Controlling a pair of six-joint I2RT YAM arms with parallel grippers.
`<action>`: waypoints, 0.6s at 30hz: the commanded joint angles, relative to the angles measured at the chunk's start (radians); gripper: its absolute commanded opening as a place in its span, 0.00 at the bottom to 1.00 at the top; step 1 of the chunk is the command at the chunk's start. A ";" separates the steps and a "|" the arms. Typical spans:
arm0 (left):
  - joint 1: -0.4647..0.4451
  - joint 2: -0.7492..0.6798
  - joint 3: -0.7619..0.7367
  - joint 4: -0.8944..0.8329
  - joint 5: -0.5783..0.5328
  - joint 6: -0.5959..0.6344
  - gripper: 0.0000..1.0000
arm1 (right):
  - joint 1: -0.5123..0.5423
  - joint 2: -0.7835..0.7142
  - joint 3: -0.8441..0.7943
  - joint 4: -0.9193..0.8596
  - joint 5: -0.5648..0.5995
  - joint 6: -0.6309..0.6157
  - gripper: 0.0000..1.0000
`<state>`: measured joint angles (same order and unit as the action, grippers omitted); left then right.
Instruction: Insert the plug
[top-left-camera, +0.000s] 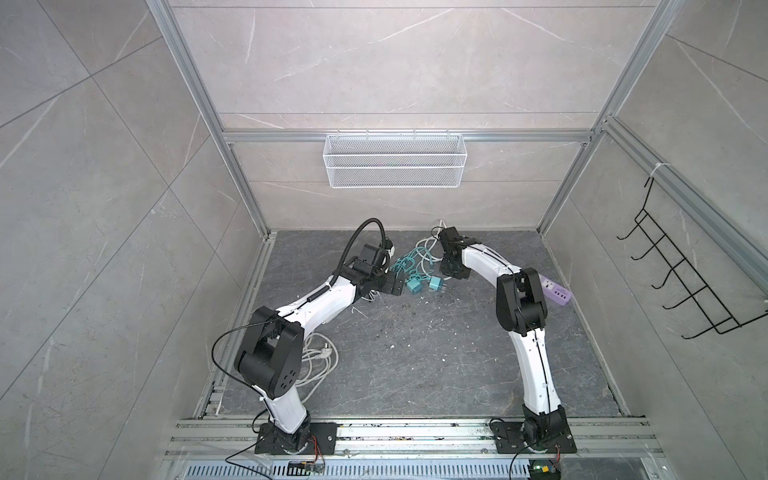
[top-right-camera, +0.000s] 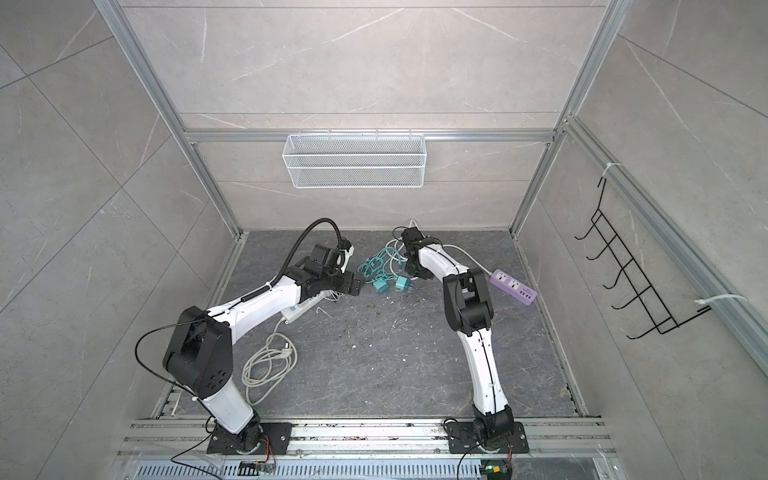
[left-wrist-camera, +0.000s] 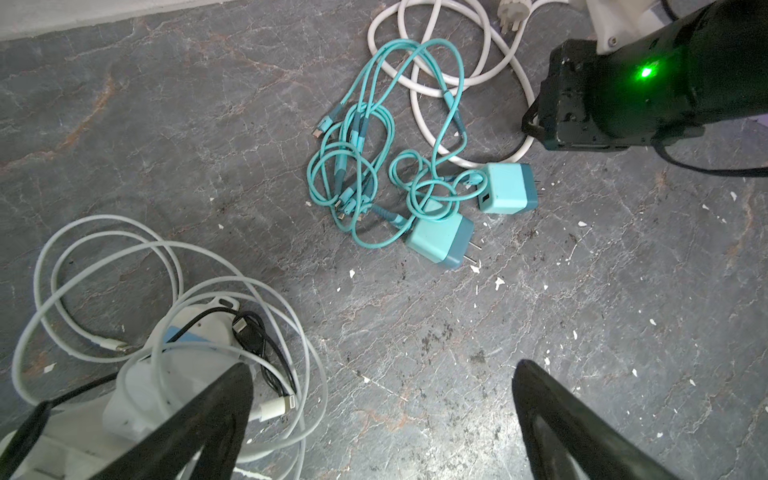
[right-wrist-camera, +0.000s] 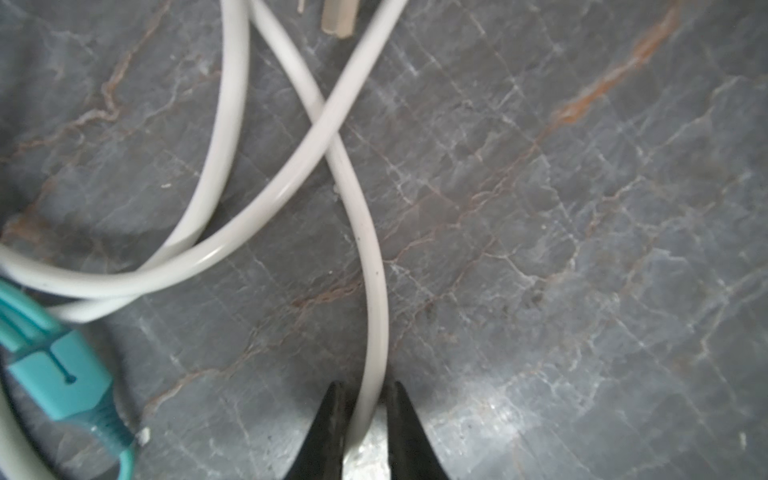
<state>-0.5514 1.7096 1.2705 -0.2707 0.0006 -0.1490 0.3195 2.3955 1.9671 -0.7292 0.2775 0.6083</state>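
The right claw (right-wrist-camera: 365, 388) was clamped on a white cord (right-wrist-camera: 374, 270), low over the stone floor (right-wrist-camera: 582, 208). In both top views a white plug (left-wrist-camera: 509, 16) lay toward 12 o'clock from it, a teal charger (top-left-camera: 436, 284) at 8 o'clock, and a purple power strip (top-left-camera: 557, 293) near 3 o'clock. At 9 o'clock, past the charger, the left claw (left-wrist-camera: 382, 365) stood wide apart beside a white power strip (left-wrist-camera: 137, 386).
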 joint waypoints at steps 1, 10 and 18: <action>0.016 -0.066 -0.021 0.007 -0.015 0.013 1.00 | 0.000 -0.028 -0.088 -0.036 -0.027 0.010 0.11; 0.033 -0.156 -0.101 0.017 -0.040 0.002 1.00 | 0.016 -0.261 -0.490 0.156 -0.095 0.045 0.00; 0.032 -0.251 -0.185 0.033 -0.073 -0.036 1.00 | 0.137 -0.440 -0.728 0.217 -0.136 0.101 0.00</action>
<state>-0.5228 1.5154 1.1038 -0.2607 -0.0483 -0.1589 0.3882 1.9892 1.3056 -0.4644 0.2054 0.6727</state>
